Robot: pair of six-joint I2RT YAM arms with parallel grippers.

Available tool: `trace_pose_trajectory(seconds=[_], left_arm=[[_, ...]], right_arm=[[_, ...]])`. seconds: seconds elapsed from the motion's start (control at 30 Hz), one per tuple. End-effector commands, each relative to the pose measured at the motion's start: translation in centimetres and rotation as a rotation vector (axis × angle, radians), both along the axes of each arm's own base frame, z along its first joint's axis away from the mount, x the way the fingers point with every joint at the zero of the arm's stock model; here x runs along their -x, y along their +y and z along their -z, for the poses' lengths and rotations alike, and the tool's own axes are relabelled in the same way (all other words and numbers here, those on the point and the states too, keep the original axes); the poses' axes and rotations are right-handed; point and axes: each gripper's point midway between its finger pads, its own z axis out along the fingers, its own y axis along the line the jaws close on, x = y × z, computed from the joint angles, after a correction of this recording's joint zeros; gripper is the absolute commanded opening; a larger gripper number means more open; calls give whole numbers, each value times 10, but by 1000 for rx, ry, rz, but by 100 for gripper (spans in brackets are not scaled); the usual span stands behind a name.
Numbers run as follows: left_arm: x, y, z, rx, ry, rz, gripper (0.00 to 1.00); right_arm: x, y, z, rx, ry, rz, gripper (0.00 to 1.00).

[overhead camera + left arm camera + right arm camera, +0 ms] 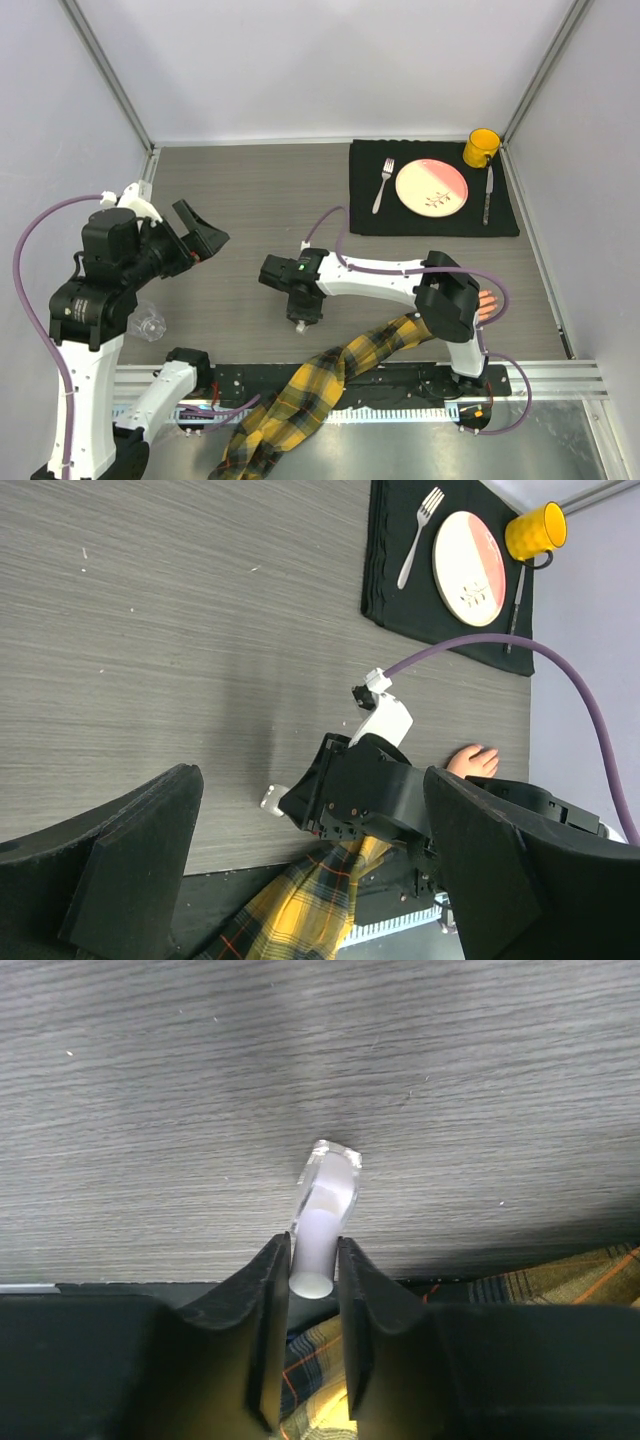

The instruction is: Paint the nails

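The cap (314,1250) of the bottle (327,1192) is clamped by the right gripper (313,1252), the left gripper (203,232) is spread empty, and the nails (488,758) appear unpainted.

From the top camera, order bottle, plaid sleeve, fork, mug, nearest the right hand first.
1. Small clear white-capped bottle, between fingers of right hand.
2. Yellow-and-black plaid sleeve, near edge.
3. Silver fork, far right.
4. Yellow mug, far corner.
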Motion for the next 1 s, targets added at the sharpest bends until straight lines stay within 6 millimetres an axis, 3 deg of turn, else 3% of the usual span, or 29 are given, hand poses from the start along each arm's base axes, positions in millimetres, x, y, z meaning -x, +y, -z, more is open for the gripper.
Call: trace_pose_trajectory(seconds=[0.0,0.03,0.07,0.17,0.3,0.33,0.4,0.43,0.47,0.5,0.53,0.57,0.63,0.67,0.87,0.97], left_arm=[[5,5,-9,-30,-39,3,98],[6,6,-7,-33,-37,1,98],[5,6,-8,-33,-39,1,98],[4,6,-7,-34,-39,0,98],[1,3,-6,-29,-41,15,98],[0,-4,-7,-11,-48,45,98],[-2,-12,1,13,-38,89,97],[-2,-24,-6,59,-74,149,97],[-4,-31,7,82,-52,178,97],[-3,-40,6,117,-71,227,96],[7,-57,1,198,-87,324,96],[0,-71,1,253,-138,399,93],[6,-90,-6,370,-176,517,89],[12,-99,-10,403,-258,623,86],[30,-107,-4,200,-562,861,89],[32,-121,3,247,-603,991,92]], right_arm=[[-1,3,3,1,11,11,19],[0,2,5,5,14,7,14],[0,0,6,10,17,6,2],[-8,-4,0,26,-25,-19,0],[-44,-13,-58,77,-263,-273,0],[-52,-26,-70,144,-317,-399,0],[-60,-45,-106,124,-393,-466,0],[-64,-51,-120,115,-427,-542,0],[-68,-62,-124,91,-429,-563,0],[-66,-70,-154,-4,-475,-593,0],[-61,-65,-165,-105,-472,-640,0],[-55,-71,-170,-151,-474,-716,0],[-58,-89,-201,-249,-541,-733,0],[-45,-87,-209,-323,-529,-828,0],[-6,-98,-255,-452,-534,-1077,0],[9,-101,-268,-488,-553,-1217,0]])
